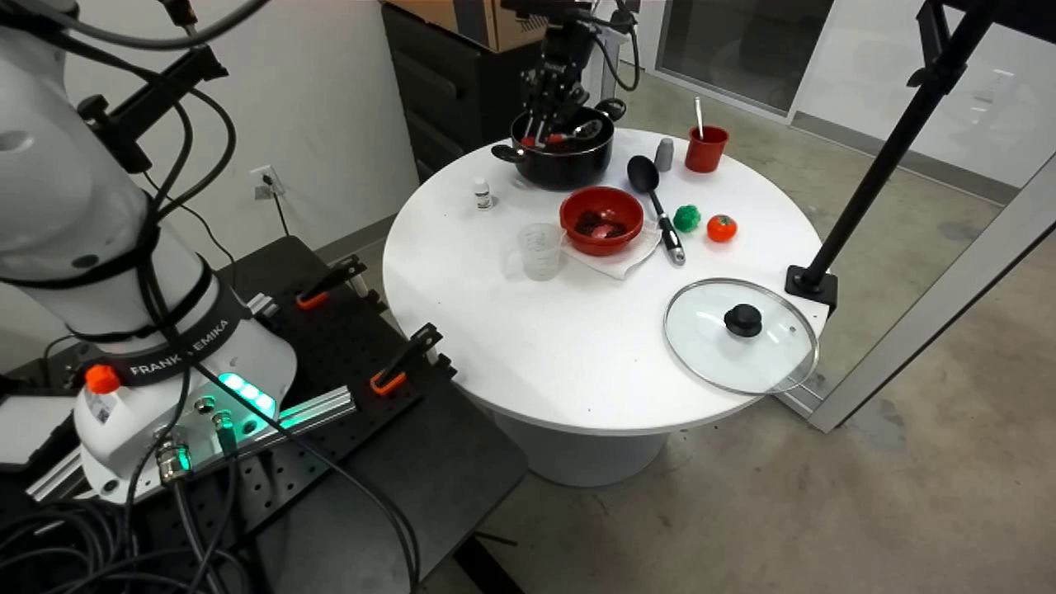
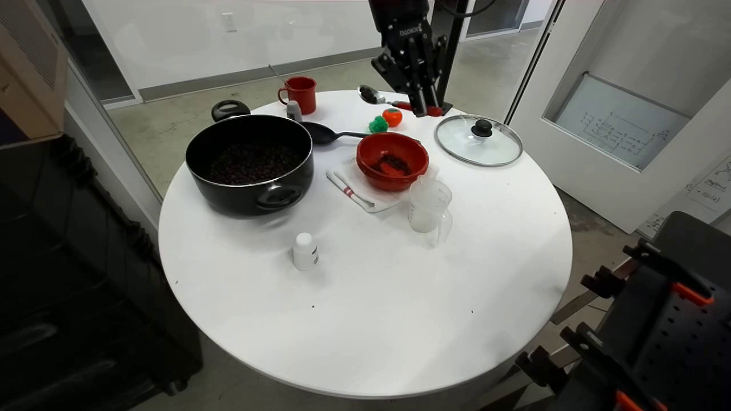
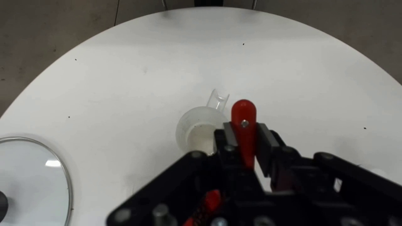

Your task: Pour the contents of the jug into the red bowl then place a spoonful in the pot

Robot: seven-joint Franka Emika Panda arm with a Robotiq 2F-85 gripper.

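In both exterior views my gripper (image 1: 536, 140) (image 2: 425, 110) hangs high over the table, shut on the red handle (image 3: 244, 114) of a metal spoon (image 2: 371, 95). No contents can be made out in the spoon's bowl. The red bowl (image 1: 601, 246) (image 2: 384, 185) holds dark beans and something red; in the wrist view my gripper mostly hides it. The clear plastic jug (image 2: 429, 200) stands upright beside it. From above, only a few dark specks show inside the jug (image 3: 201, 117). Dark beans cover the bottom of the black pot (image 2: 240, 197).
Around the bowl lie a black ladle (image 1: 643, 175), a green floret (image 1: 686, 218), a tomato (image 1: 722, 228) and a napkin (image 2: 371, 200). A red mug (image 2: 301, 94), grey shaker (image 1: 664, 155), white bottle (image 2: 305, 252) and glass lid (image 1: 701, 330) also stand or lie there. A black pole (image 1: 883, 157) rises at the edge.
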